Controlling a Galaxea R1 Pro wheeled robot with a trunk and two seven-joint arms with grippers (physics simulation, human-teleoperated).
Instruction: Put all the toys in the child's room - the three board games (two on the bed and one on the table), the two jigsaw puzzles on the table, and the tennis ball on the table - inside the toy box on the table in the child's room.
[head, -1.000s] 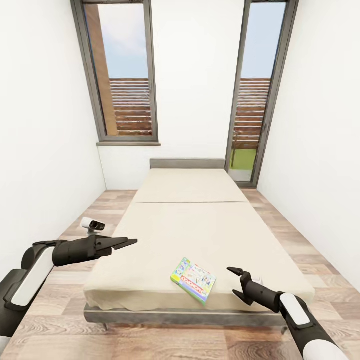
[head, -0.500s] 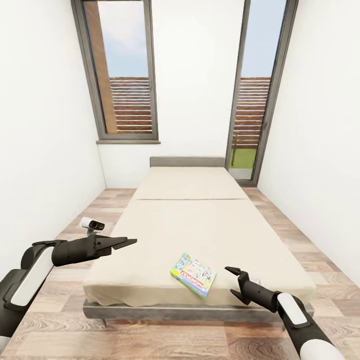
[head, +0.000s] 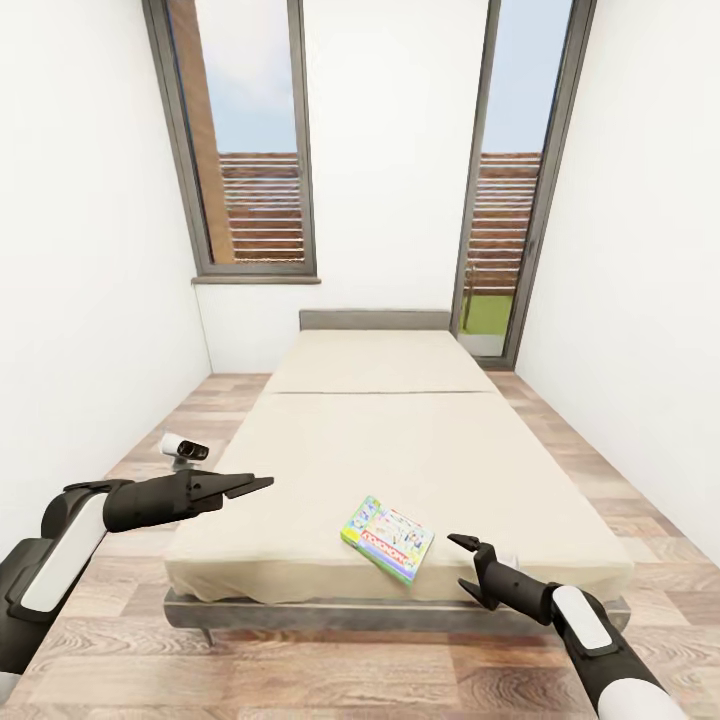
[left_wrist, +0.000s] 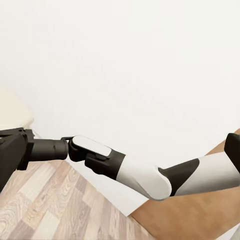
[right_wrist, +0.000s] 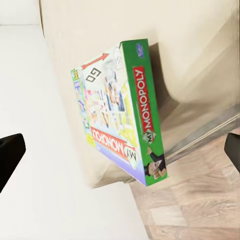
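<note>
One board game (head: 388, 538), a flat green-edged Monopoly box with a white, red and green cover, lies on the beige mattress of the bed (head: 380, 440), near its front edge. The right wrist view shows this board game (right_wrist: 120, 120) close up, flat beside the mattress edge. My right gripper (head: 466, 566) hangs open just right of the box, a short way off it. My left gripper (head: 255, 487) is open and empty over the bed's front left part. The table, toy box, jigsaw puzzles and tennis ball are out of view.
The child's room is narrow, with white walls close on both sides. Strips of wood-plank floor (head: 190, 420) run along each side of the bed. Two tall dark-framed windows (head: 250, 150) stand behind the grey headboard (head: 375, 320).
The whole picture has shifted: bed and board game sit a little higher, so the camera has sunk lower. Both arms keep their pose and both grippers stay open.
</note>
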